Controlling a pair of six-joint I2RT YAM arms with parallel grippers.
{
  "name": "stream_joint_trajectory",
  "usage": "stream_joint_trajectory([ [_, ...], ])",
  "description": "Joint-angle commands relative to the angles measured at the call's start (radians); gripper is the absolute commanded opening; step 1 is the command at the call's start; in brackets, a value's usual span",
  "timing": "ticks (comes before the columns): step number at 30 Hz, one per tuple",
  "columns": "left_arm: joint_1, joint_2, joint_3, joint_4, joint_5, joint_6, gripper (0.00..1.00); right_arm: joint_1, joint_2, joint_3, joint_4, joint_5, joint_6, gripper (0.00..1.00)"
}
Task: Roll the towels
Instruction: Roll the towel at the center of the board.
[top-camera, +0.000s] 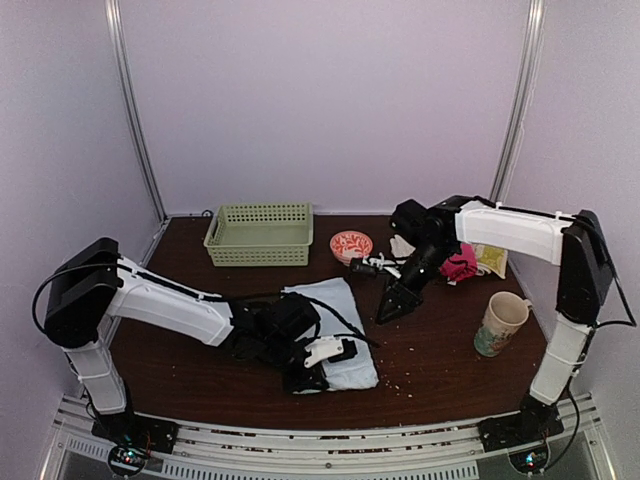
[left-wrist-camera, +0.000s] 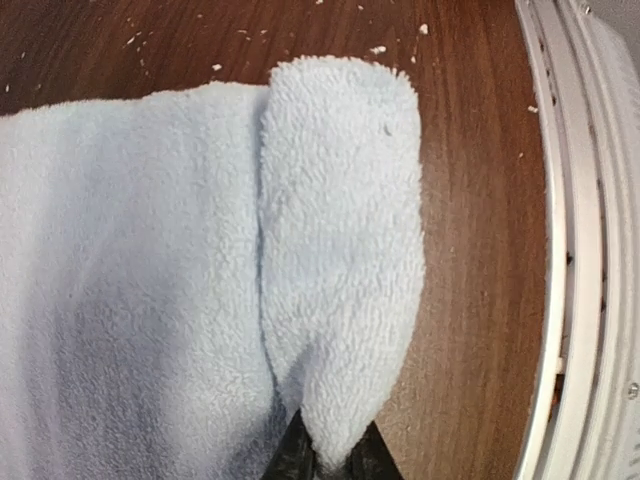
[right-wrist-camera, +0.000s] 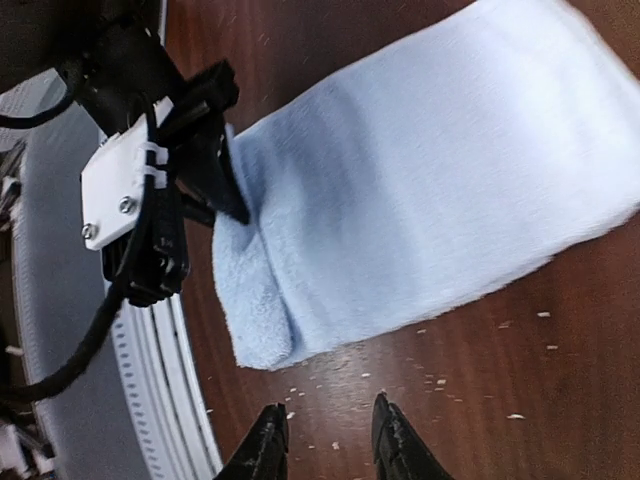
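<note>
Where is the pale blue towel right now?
In the top view the pale blue towel lies front-centre, its folded near end in the left gripper, green basket behind it.

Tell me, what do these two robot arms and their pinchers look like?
The left arm and right arm have white shells with chunky black joints. Thin black cables loop along them. The right gripper is black with two pointed fingers; the left gripper is black too, with a white screwed plate.
</note>
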Motion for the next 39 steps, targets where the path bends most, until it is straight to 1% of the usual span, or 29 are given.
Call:
stream_joint_trajectory([
  [1, 0.113, -0.019, -0.025, 0.059, 0.342, -0.14, 0.1, -0.002, -0.201, -0.08, 0.28, 0.266, 0.152, 0.28],
  [2, 0.137, 0.003, -0.014, 0.058, 0.39, -0.161, 0.1, -0.002, -0.239, -0.118, 0.343, 0.278, 0.174, 0.27],
  [3, 0.158, 0.025, -0.002, 0.058, 0.438, -0.179, 0.1, -0.001, -0.265, -0.15, 0.366, 0.251, 0.154, 0.27],
  [4, 0.172, 0.041, 0.005, 0.069, 0.478, -0.2, 0.1, 0.004, -0.282, -0.173, 0.367, 0.216, 0.122, 0.27],
  [7, 0.196, 0.076, 0.019, 0.097, 0.596, -0.241, 0.11, 0.042, -0.31, -0.22, 0.292, 0.151, -0.02, 0.27],
  [9, 0.204, 0.105, 0.04, 0.096, 0.679, -0.259, 0.11, 0.086, -0.347, -0.311, 0.291, 0.164, -0.108, 0.27],
  [11, 0.208, 0.124, 0.044, 0.104, 0.718, -0.288, 0.11, 0.139, -0.383, -0.381, 0.306, 0.189, -0.145, 0.29],
  [15, 0.214, 0.155, 0.039, 0.148, 0.783, -0.338, 0.12, 0.26, -0.384, -0.431, 0.336, 0.243, -0.133, 0.35],
  [16, 0.216, 0.162, 0.037, 0.155, 0.786, -0.35, 0.12, 0.286, -0.377, -0.442, 0.361, 0.265, -0.114, 0.35],
  [19, 0.221, 0.183, 0.04, 0.152, 0.791, -0.358, 0.12, 0.371, -0.353, -0.481, 0.498, 0.401, -0.041, 0.36],
  [23, 0.225, 0.202, 0.042, 0.144, 0.791, -0.357, 0.12, 0.444, -0.285, -0.476, 0.572, 0.483, -0.031, 0.36],
  [28, 0.224, 0.213, 0.04, 0.146, 0.79, -0.354, 0.12, 0.487, -0.204, -0.467, 0.613, 0.458, -0.031, 0.36],
  [34, 0.225, 0.22, 0.035, 0.15, 0.786, -0.352, 0.13, 0.496, -0.125, -0.462, 0.655, 0.449, -0.015, 0.35],
  [37, 0.224, 0.228, 0.035, 0.141, 0.779, -0.348, 0.15, 0.497, -0.104, -0.459, 0.658, 0.429, -0.011, 0.32],
  [39, 0.226, 0.232, 0.037, 0.131, 0.779, -0.34, 0.16, 0.497, -0.094, -0.457, 0.65, 0.415, -0.013, 0.24],
])
